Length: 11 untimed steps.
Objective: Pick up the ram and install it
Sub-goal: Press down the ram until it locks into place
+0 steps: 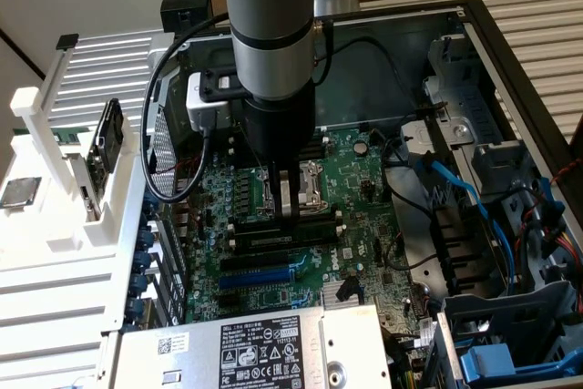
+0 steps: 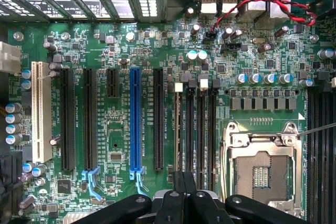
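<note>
We see a matt green fibreglass-like motherboard (image 2: 157,51), a glossy blue plastic expansion slot (image 2: 136,119), a bare brushed-metal processor socket frame (image 2: 261,142) and a smooth grey metal robot arm (image 1: 271,6).

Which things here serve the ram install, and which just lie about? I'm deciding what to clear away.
For the job: pincer, shut, above the black memory slots; motherboard.
Lying about: blue expansion slot; processor socket; labelled power supply; white rack.

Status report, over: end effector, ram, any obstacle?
End effector shut, low over memory slots. Thin dark strip between its fingertips, maybe the ram, unconfirmed. Slots look unobstructed.
</note>
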Each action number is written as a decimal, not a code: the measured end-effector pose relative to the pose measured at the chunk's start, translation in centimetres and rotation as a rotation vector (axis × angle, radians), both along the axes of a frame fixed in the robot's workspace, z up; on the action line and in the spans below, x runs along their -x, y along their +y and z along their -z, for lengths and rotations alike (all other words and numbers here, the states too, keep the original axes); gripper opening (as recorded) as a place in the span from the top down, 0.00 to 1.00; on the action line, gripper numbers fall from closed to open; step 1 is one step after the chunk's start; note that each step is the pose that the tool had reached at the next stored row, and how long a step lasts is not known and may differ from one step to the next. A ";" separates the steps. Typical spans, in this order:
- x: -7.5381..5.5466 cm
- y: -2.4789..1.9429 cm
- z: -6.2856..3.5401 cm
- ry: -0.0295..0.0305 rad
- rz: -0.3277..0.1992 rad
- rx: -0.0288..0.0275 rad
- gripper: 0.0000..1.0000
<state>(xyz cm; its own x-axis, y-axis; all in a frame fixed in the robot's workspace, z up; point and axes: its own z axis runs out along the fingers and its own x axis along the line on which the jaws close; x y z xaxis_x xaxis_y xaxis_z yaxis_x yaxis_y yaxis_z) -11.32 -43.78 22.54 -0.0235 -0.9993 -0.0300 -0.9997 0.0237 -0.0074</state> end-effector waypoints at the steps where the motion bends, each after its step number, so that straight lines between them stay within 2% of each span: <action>1: 0.0 0.00 0.00 0.0000 0.000 -0.0002 0.89; 11: 0.0 0.00 -0.07 0.0002 0.000 -0.0016 0.89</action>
